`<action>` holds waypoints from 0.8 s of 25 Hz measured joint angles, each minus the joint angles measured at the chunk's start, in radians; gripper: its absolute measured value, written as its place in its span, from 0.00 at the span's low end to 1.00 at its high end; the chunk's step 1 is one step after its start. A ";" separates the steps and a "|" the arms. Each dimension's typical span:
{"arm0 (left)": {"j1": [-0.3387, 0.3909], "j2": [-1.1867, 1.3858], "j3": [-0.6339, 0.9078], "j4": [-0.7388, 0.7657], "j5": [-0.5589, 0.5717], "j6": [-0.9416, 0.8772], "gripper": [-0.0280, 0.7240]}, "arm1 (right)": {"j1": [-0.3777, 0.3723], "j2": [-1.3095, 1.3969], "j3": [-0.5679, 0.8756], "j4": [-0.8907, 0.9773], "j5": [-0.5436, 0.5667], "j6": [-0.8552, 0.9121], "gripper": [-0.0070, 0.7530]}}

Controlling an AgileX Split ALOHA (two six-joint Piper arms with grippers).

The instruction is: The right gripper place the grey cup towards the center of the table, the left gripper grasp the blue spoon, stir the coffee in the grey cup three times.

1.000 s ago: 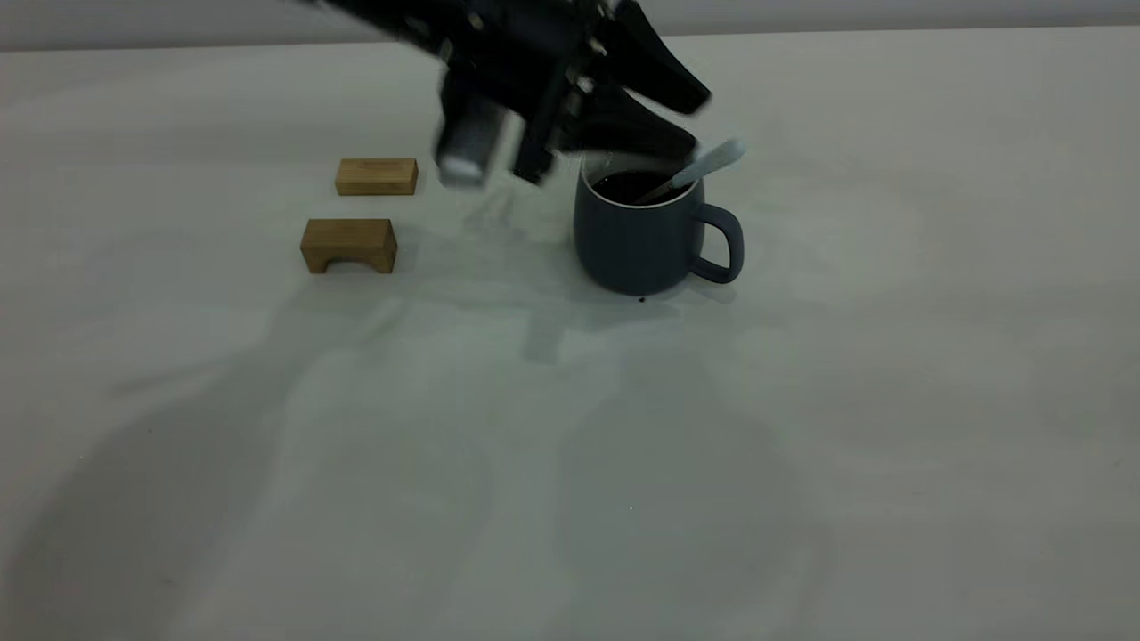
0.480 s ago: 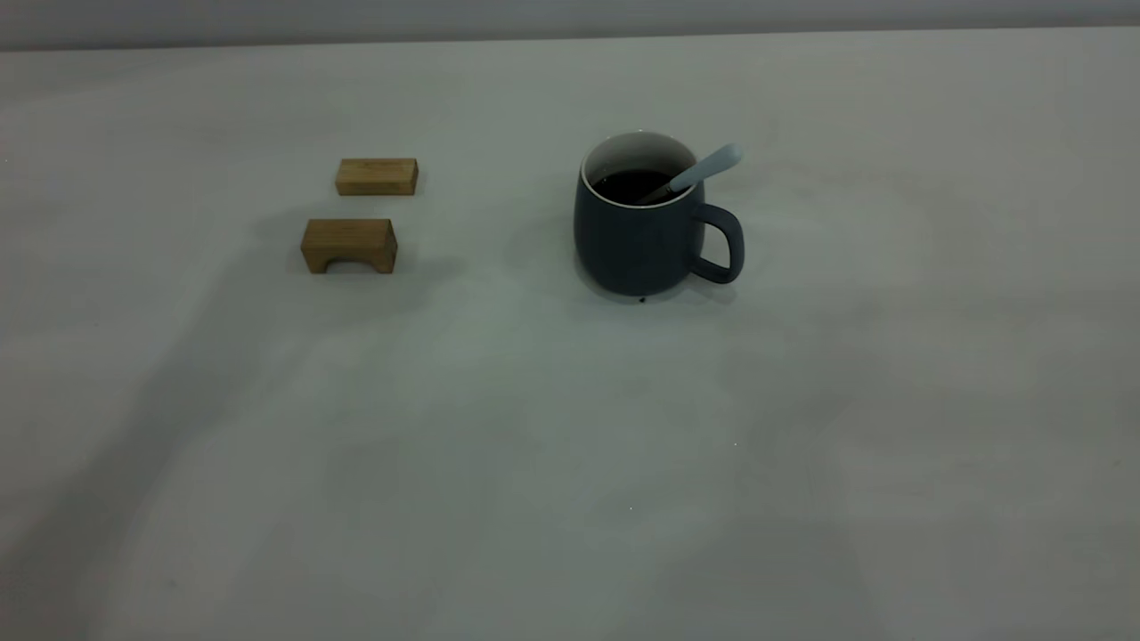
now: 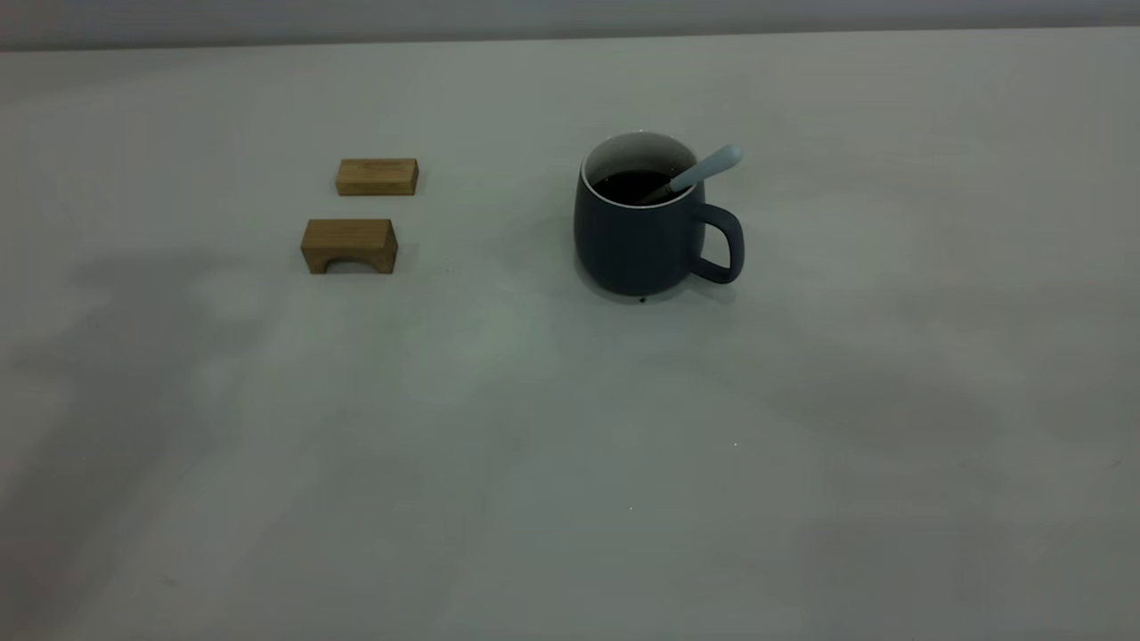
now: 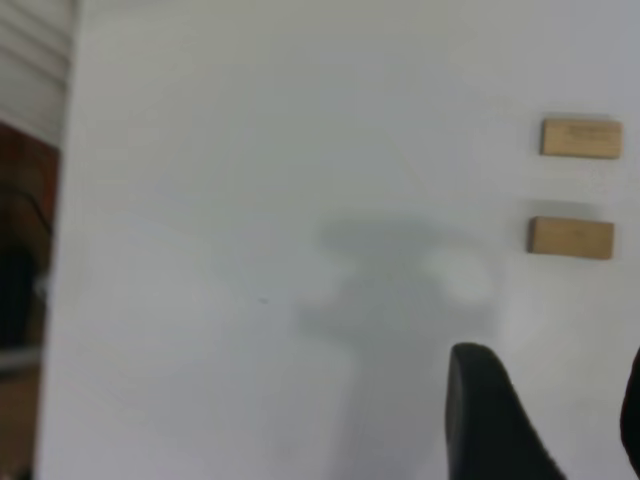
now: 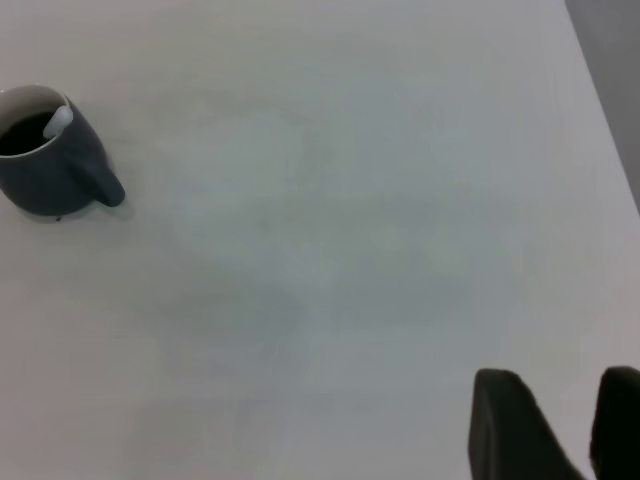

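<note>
The grey cup (image 3: 637,245) stands upright near the middle of the table (image 3: 570,427), its handle pointing right. Dark coffee (image 3: 628,184) fills it, and the blue spoon (image 3: 708,166) leans in it with its handle over the right rim. Neither gripper shows in the exterior view. In the left wrist view my left gripper (image 4: 555,365) hangs open and empty over bare table, away from the cup. My right gripper (image 5: 558,375) is open and empty too, far from the cup (image 5: 45,180) and spoon (image 5: 58,120) seen in its view.
Two small wooden blocks lie left of the cup: a flat one (image 3: 377,176) and an arched one (image 3: 349,245). Both blocks (image 4: 581,138) (image 4: 571,237) also show in the left wrist view. That view also shows a table edge (image 4: 65,200) with dark floor beyond it.
A second ago the left arm hung over the cup beside the spoon; it has withdrawn out of the exterior view. Cup, spoon and blocks have not moved.
</note>
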 joint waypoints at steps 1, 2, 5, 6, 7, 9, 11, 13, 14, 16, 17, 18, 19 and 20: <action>0.000 -0.037 0.028 0.001 0.000 0.028 0.57 | 0.000 0.000 0.000 0.000 0.000 0.000 0.32; 0.000 -0.084 0.062 -0.001 0.000 0.060 0.57 | 0.000 0.000 0.000 0.000 0.000 0.000 0.32; 0.000 -0.243 0.187 -0.013 0.000 0.106 0.57 | 0.000 0.000 0.000 0.000 0.000 0.000 0.32; 0.000 -0.289 0.239 -0.015 0.000 0.108 0.57 | 0.000 0.000 0.000 0.000 0.000 0.000 0.32; 0.000 -0.347 0.285 -0.017 0.000 0.107 0.57 | 0.000 0.000 0.000 0.000 0.000 0.000 0.32; 0.000 -0.463 0.397 -0.029 0.000 0.103 0.57 | 0.000 0.000 0.000 0.000 0.000 0.000 0.32; 0.000 -0.569 0.503 -0.045 0.000 0.100 0.57 | 0.000 0.000 0.000 0.000 0.000 -0.001 0.32; 0.004 -0.672 0.622 -0.066 0.000 0.105 0.57 | 0.000 0.000 0.000 0.000 0.000 -0.001 0.32; 0.015 -0.726 0.672 -0.085 0.000 0.116 0.57 | 0.000 0.000 0.000 0.000 0.000 -0.001 0.32; 0.063 -0.819 0.793 -0.136 0.000 0.155 0.57 | 0.000 0.000 0.000 0.000 0.000 -0.001 0.32; 0.091 -0.866 0.840 -0.157 -0.001 0.183 0.57 | 0.000 0.000 0.000 0.000 0.000 -0.001 0.32; 0.112 -0.912 0.890 -0.185 -0.004 0.214 0.57 | 0.000 0.000 0.000 0.000 0.000 -0.001 0.32; 0.139 -0.956 0.937 -0.215 -0.005 0.243 0.57 | 0.000 0.000 0.000 0.000 0.000 -0.001 0.32; 0.154 -0.992 0.964 -0.233 -0.005 0.266 0.57 | 0.000 0.000 0.000 0.000 0.000 -0.001 0.32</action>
